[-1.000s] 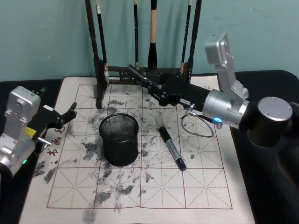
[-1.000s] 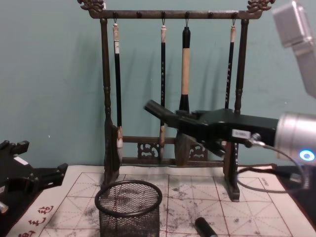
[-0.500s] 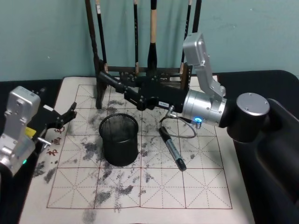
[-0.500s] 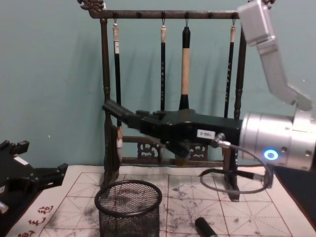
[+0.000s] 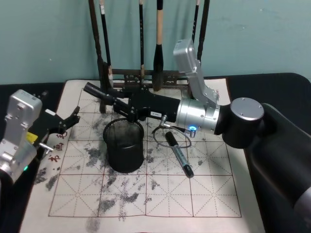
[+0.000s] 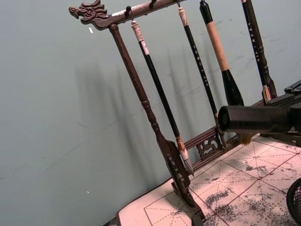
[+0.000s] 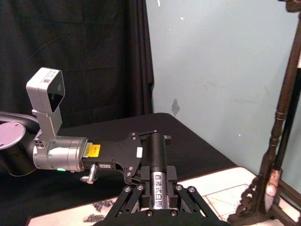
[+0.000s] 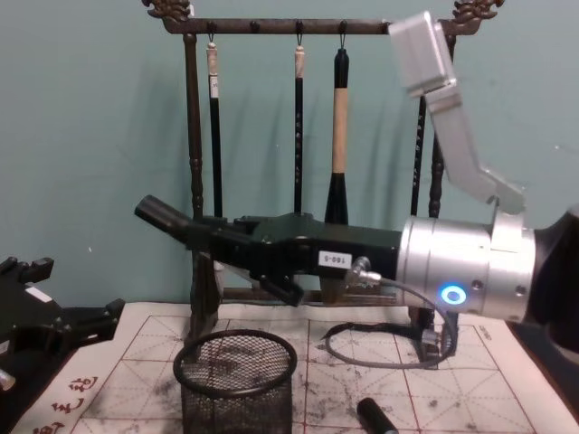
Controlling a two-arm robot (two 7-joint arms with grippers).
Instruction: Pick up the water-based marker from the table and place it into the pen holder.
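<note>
My right gripper (image 5: 124, 107) is shut on the water-based marker (image 5: 99, 94), a black cylinder held at a slant, its free end raised. The marker (image 8: 167, 217) hangs above the pen holder (image 8: 237, 378), and its free end reaches past the holder's left rim. The right wrist view has the marker (image 7: 157, 162) clamped between the fingers (image 7: 136, 188). The pen holder (image 5: 124, 144), a black mesh cup, stands upright on the table's cream mat (image 5: 214, 194). A second black marker (image 5: 178, 154) lies on the mat to the right of the cup. My left gripper (image 5: 68, 121) rests open at the mat's left edge.
A tall dark wooden rack (image 8: 308, 27) with hanging calligraphy brushes stands at the back of the mat, close behind my right gripper. A cable loop (image 5: 170, 138) hangs under the right wrist. Black cloth (image 5: 286, 160) covers the surface on the right.
My right arm has swung to the left with the marker, from in front of the rack to above the pen holder. The left arm and the marker on the mat stayed still.
</note>
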